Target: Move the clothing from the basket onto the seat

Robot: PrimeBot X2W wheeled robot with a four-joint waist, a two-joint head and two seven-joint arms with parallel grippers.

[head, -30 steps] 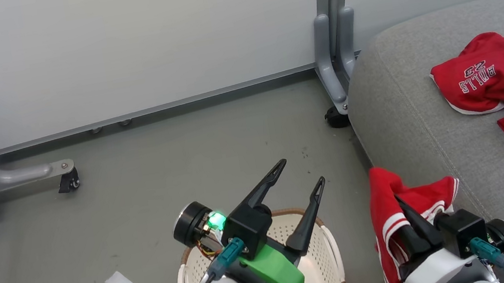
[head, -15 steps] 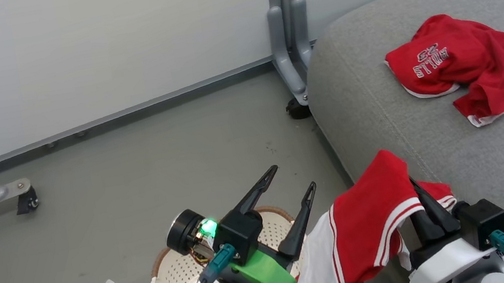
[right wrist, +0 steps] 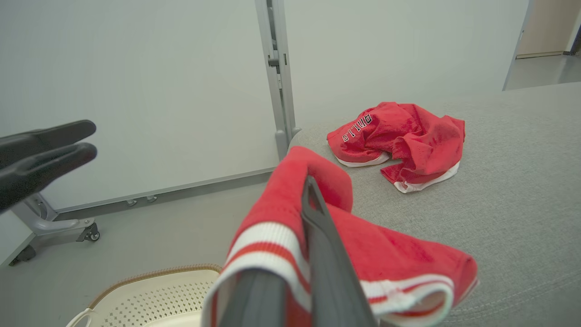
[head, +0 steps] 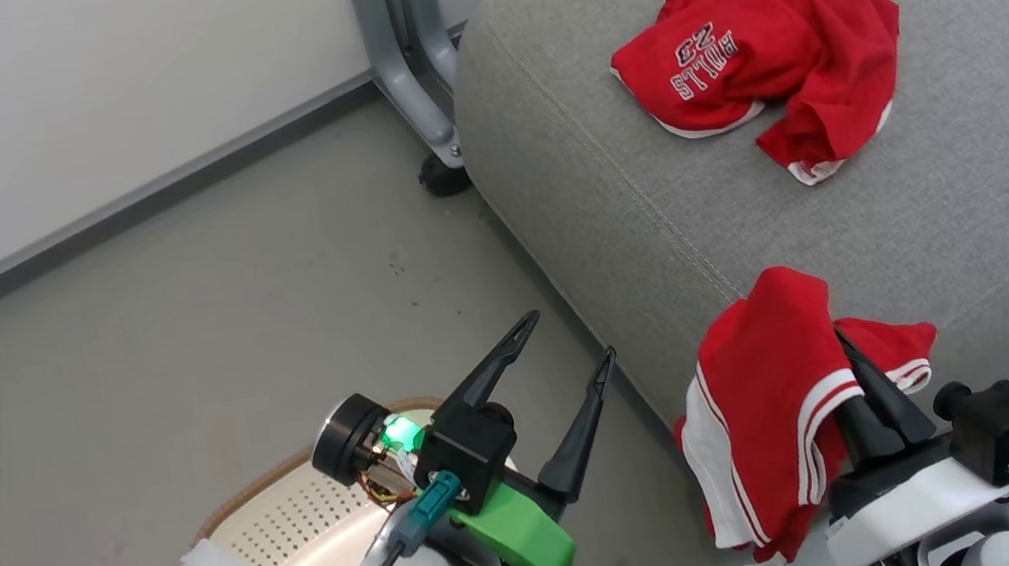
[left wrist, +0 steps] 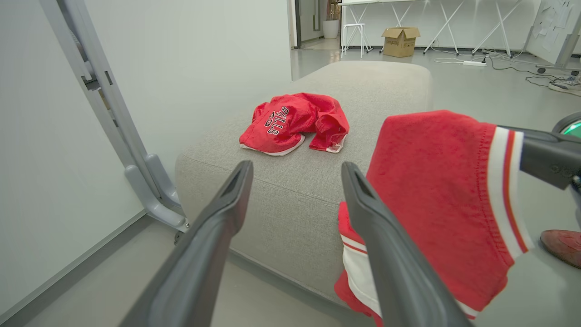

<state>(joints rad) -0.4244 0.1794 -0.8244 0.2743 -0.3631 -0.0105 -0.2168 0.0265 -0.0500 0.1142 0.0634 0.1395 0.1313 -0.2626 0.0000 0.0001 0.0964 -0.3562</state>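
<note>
1. Gripper state: the right gripper (head: 844,343) is closed on the striped garment (head: 764,384). The cloth drapes over one of the fingers and hangs below them. The left gripper (head: 571,335) is spread wide and holds nothing.
2. Location of clothing: the jersey (head: 751,51) lies crumpled on top of the seat (head: 957,201), inboard of its left edge. No clothing shows in the visible part of the basket (head: 229,492), which the left arm partly hides.
3. Risk, early release: most of the striped garment hangs outside the seat's near left edge, over the floor (head: 167,326). Opening here would probably drop it to the floor.
4. Risk, drag: the hanging tail sits below the seat top. A flat move inward could catch it on the edge and pull it from the grip. Lift first.
5. Risk, cling: cloth wrapped over one finger may stay hooked on it after opening.
6. Risk, snag: the left gripper sits just beside the hanging cloth.
7. Relative position: the striped garment is at the right fingertips. The jersey lies well ahead of them and slightly right, across open cushion.
</note>
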